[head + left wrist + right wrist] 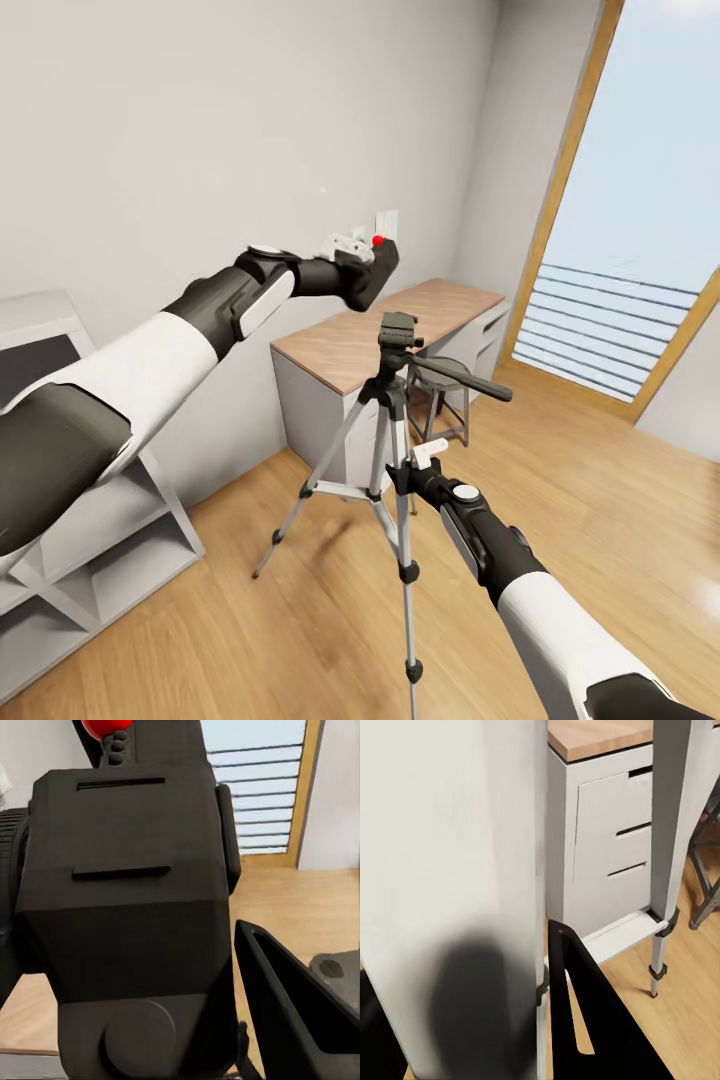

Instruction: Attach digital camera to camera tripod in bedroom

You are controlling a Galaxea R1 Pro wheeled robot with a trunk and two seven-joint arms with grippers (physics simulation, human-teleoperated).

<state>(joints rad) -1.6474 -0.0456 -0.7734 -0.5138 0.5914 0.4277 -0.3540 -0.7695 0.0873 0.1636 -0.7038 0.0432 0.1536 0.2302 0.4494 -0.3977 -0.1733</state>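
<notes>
The black boxy digital camera [379,274] hangs in the air above and just left of the camera tripod's black head [398,332], with my left gripper [365,262] shut on it. Seen from the left wrist, the camera [127,907] is very close, with one black finger [300,1020] beside it. The tripod stands on the wood floor in front of the desk, its long pan handle [470,381] pointing right. My right gripper [403,472] is shut on the tripod below its head. A silver leg [457,870] sits against a finger [592,1020] in the right wrist view.
A wood-topped desk [340,345] with grey drawers [611,847] stands against the wall behind the tripod, a stool [447,400] tucked beside it. A tall wood-framed window [640,250] is at the right. White shelving [90,540] stands at the left.
</notes>
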